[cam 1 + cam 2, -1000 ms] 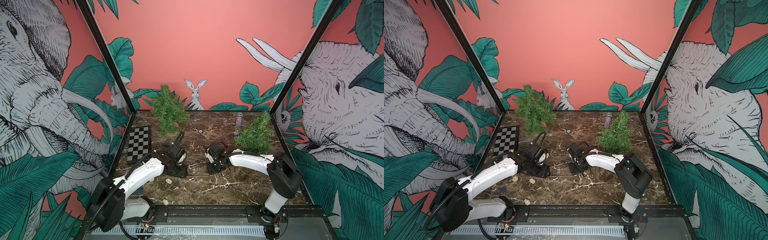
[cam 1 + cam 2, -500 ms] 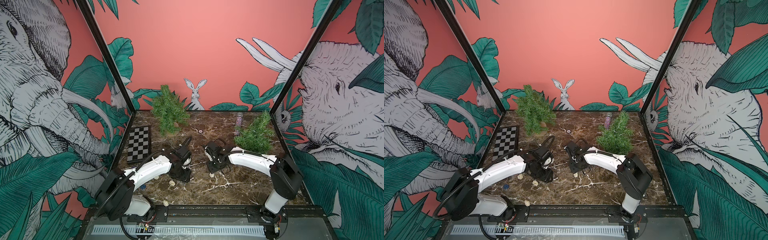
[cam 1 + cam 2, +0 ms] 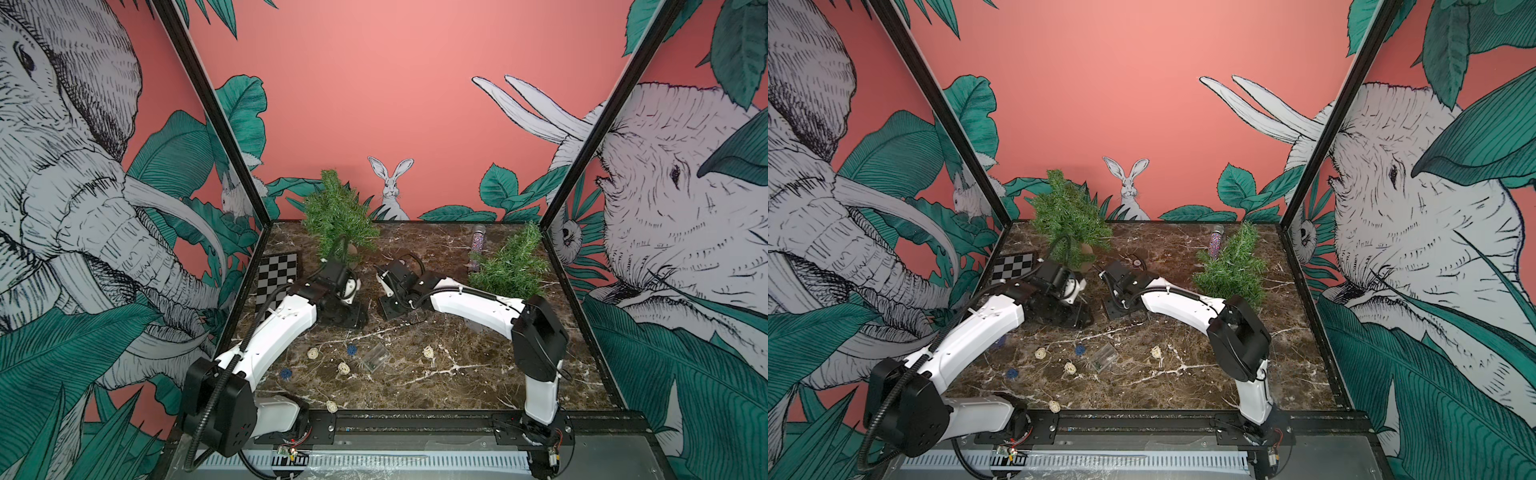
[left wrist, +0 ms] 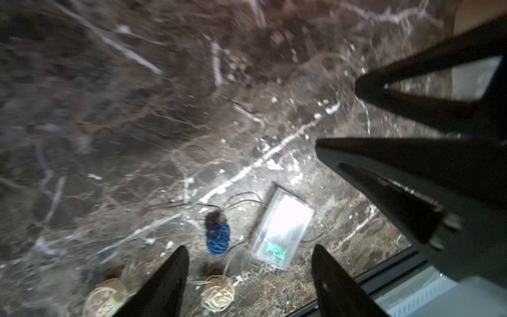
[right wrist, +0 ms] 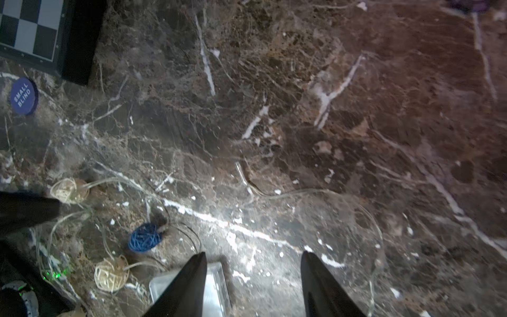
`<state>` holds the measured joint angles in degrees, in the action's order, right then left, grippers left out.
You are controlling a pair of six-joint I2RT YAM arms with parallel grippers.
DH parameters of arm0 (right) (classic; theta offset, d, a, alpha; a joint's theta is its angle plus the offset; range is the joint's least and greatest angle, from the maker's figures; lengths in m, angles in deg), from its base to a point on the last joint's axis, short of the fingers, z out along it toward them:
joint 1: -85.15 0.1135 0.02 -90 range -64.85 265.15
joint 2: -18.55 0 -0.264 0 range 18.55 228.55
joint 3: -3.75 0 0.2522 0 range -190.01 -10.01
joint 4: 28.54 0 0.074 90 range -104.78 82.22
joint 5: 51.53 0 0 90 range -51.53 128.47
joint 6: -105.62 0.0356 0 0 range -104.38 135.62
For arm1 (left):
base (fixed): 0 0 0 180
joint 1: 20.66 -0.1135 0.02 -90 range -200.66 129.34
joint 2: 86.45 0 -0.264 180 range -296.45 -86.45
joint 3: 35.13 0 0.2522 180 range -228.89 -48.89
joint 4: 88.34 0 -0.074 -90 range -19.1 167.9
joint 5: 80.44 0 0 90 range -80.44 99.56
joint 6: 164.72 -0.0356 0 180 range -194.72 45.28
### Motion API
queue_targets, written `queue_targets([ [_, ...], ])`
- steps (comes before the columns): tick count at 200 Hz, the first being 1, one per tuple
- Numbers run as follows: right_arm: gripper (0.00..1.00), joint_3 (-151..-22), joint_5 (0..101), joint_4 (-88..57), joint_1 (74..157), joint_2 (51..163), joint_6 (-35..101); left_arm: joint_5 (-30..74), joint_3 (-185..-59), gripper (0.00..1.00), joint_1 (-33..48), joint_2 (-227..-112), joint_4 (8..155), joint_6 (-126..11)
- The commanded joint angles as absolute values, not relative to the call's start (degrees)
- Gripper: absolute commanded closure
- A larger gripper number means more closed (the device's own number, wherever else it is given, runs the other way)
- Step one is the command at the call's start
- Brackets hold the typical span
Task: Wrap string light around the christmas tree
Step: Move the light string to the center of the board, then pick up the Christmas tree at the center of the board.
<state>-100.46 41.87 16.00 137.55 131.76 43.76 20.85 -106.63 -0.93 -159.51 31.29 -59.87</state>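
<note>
The string light lies loose on the marble table: a clear battery box (image 3: 375,357) (image 4: 282,227), thin wire, cream wicker balls (image 3: 343,367) (image 5: 111,274) and blue balls (image 3: 352,350) (image 4: 218,237). One small green christmas tree (image 3: 338,224) stands at the back left and another (image 3: 509,266) at the right, neither with string on it. My left gripper (image 3: 351,318) (image 4: 249,274) hangs open and empty above the table, just in front of the back-left tree. My right gripper (image 3: 392,311) (image 5: 253,274) faces it, also open and empty. One of its fingers (image 5: 192,282) hides part of the box.
A checkerboard (image 3: 277,278) lies at the left wall, with a blue "SMALL BLIND" chip (image 5: 24,96) near it. At the back right lies a glitter tube (image 3: 477,245). More string-light balls (image 3: 331,406) sit near the table's front edge. Walls close in three sides.
The right gripper's jaws have opened from nearly shut. The left gripper's jaws have widened, and the left arm has reached further back, toward the back-left tree.
</note>
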Motion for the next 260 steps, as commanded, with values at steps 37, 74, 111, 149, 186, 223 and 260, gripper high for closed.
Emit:
queue_targets([
  [37,0.44,-100.5,41.0,14.3,137.5,134.6,42.9,14.1,-115.0,0.20,-9.1,-160.7,47.1,-62.1],
  [74,0.44,-92.3,40.5,12.1,137.3,128.8,43.0,13.6,-125.9,0.16,-9.2,-164.4,52.1,-63.1],
  [111,0.44,-89.5,42.2,9.9,137.2,128.0,44.5,1.6,-145.4,0.17,-9.3,-173.5,45.4,-69.1],
  [149,0.44,-90.3,42.0,10.0,137.1,128.0,44.1,4.8,-161.1,0.18,-9.2,-183.6,43.1,-70.8],
  [186,0.44,-91.6,42.0,10.4,137.2,128.2,44.3,7.6,-165.3,0.23,-9.2,-189.8,47.0,-72.2],
  [223,0.45,-91.2,42.6,9.6,137.2,128.0,45.4,11.4,-159.9,0.25,-9.2,-190.8,58.8,-73.4],
  [260,0.45,-90.7,42.6,9.6,137.2,127.7,45.8,14.2,-154.0,0.36,-9.3,-191.7,70.8,-75.9],
])
